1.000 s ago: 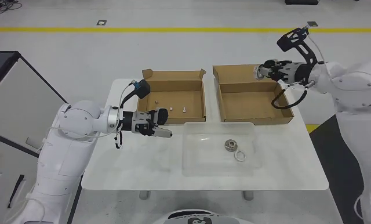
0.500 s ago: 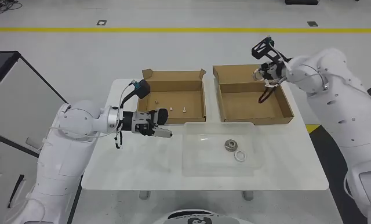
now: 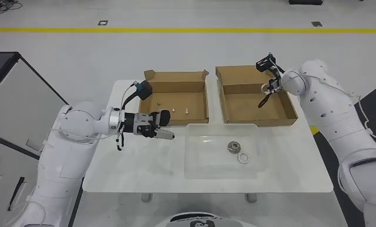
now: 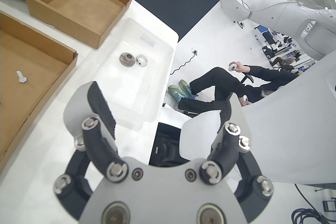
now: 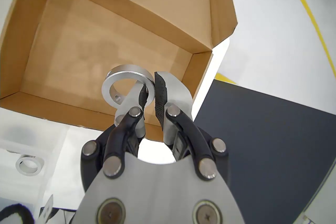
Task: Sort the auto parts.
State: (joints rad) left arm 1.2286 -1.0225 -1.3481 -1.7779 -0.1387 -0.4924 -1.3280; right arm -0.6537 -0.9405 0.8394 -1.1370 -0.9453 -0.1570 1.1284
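Tabletop (image 3: 135,168) runs as a broad white strip from the table's left edge to the tray's left wall. Above it, just in front of the left box's near wall, hangs the left gripper (image 3: 167,125), its claw spread wide with nothing between the pads. The left box (image 3: 176,77) sits at the table's far edge. Three small bolts (image 3: 175,107) lie apart from one another on its floor, toward the near wall. A narrow gap separates it from the right box (image 3: 247,106), which also stands along the far edge, its right wall close to the table's right edge. In front of both boxes, with its far wall almost touching their near walls, is the clear tray (image 3: 205,150). Its near wall stops short of the table's front edge, leaving a band of tabletop there. Right of the tray's middle lie a flanged hub (image 3: 233,147) and, just beside it toward the near right corner, a loose ring (image 3: 242,158). Another strip of tabletop lies between the tray's right wall and the table's right edge. Over the right box's far right corner, inside the line of its walls and above its brown floor, the right gripper (image 5: 149,88) pinches the held ring (image 5: 131,70) by one side of its rim. The claw is narrow, with one pad inside the bore and one outside.
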